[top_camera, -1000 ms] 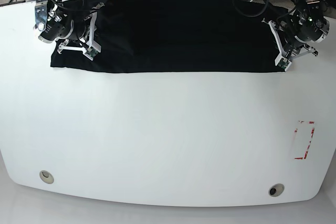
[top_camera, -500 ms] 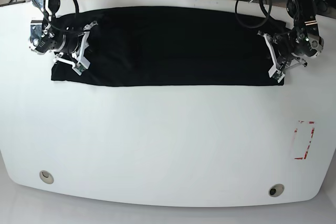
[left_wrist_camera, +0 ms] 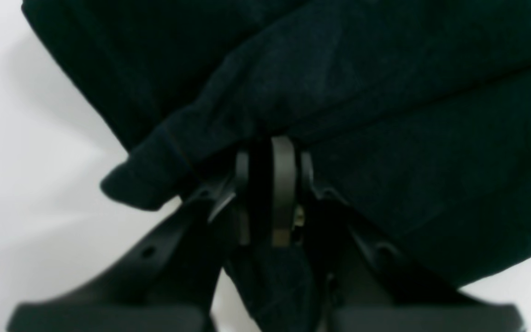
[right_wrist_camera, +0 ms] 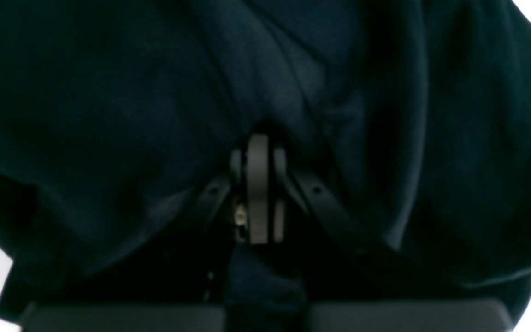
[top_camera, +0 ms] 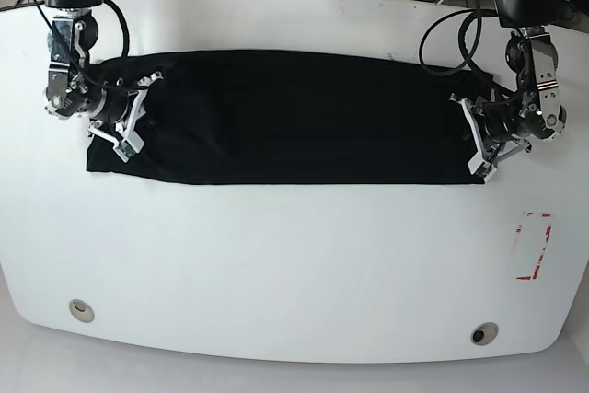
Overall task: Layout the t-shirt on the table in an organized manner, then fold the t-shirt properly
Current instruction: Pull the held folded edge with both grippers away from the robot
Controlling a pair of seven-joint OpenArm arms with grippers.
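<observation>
We have dragged the shirt (top_camera: 294, 117) nearer the table's (top_camera: 276, 264) front edge. Our left gripper (top_camera: 480, 149) and right gripper (top_camera: 129, 131), both clamped on its ends, have come forward with it.

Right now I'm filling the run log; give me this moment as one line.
stage: spreading | shirt: flat band across table | left claw: shut on shirt | right claw: shut on shirt
</observation>
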